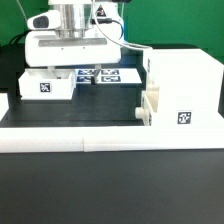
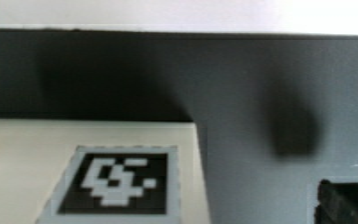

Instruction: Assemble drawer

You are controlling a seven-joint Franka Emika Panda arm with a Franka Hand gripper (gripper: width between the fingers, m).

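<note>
A small white open-topped drawer box point(image 1: 45, 86) with a black marker tag lies on the black table at the exterior view's left. The large white drawer box point(image 1: 178, 88), also tagged, stands at the exterior view's right. My gripper point(image 1: 63, 66) straddles the small box's right wall. In the wrist view the small box with its tag fills the near corner, and one dark finger point(image 2: 348, 203) shows far off to the side. The other finger is out of view. The jaws stand wide apart and hold nothing.
The marker board point(image 1: 106, 74) lies flat at the back between the small box and the large drawer box. A white raised wall point(image 1: 100, 142) runs across the table. Dark equipment stands behind the arm.
</note>
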